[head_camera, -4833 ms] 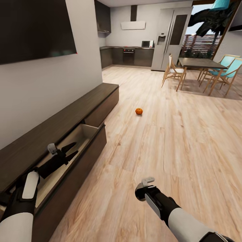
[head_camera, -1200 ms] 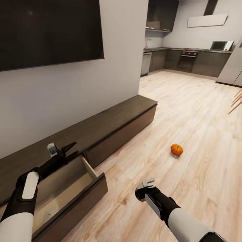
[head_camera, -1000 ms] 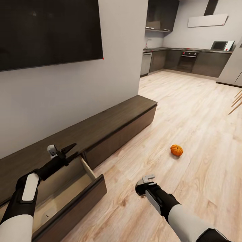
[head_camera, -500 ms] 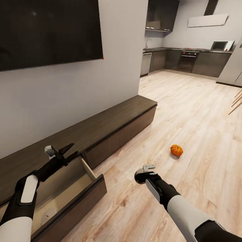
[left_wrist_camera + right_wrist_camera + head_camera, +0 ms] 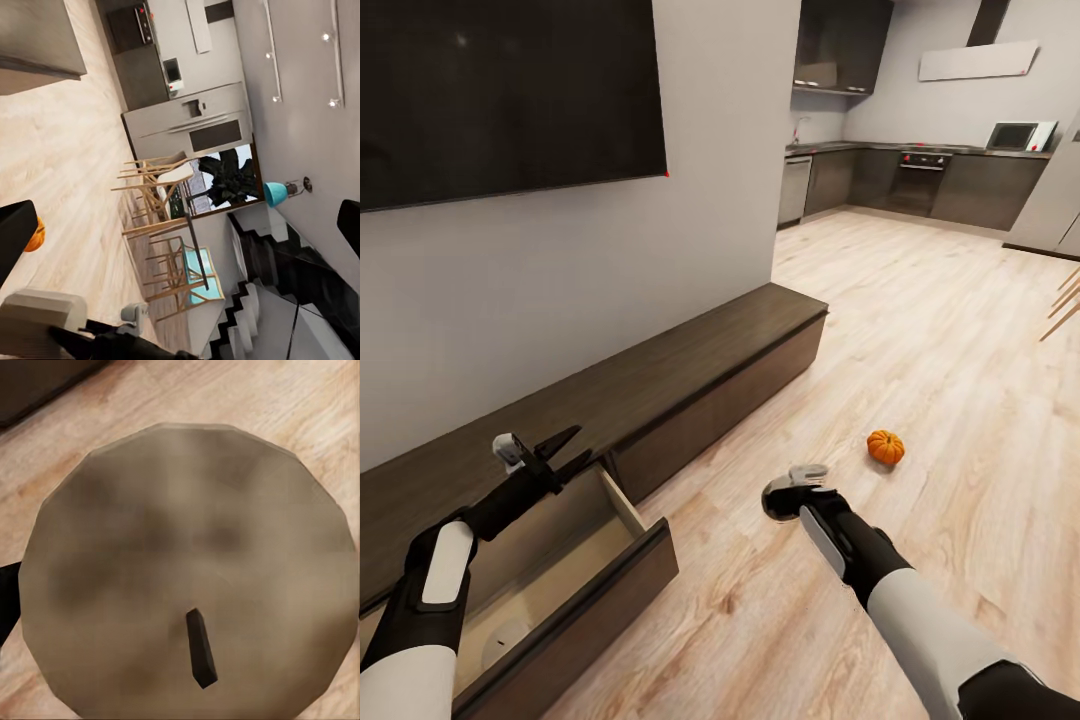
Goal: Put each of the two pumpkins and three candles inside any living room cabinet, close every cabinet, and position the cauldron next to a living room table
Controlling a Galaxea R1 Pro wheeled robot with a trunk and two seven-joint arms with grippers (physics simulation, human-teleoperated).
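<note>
Gripping candle (image 5: 187,577), right end effector (image 5: 792,492)

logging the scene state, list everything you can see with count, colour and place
pumpkin: 1, orange, on the wood floor ahead of the right arm
candle: 2, one grey-brown, flat top with a dark wick, close in front of the right wrist camera, one in the open drawer
cabinet: 1 long low unit, dark brown, along the wall
drawer: 1, pulled open, pale beige inside, at the cabinet's near end
tv: 1, black, on the wall above the cabinet
kitchen units: dark, far end of the room
left gripper: 1, black, open, above the open drawer
right gripper: 1, black, over the floor, jaw state hidden
</note>
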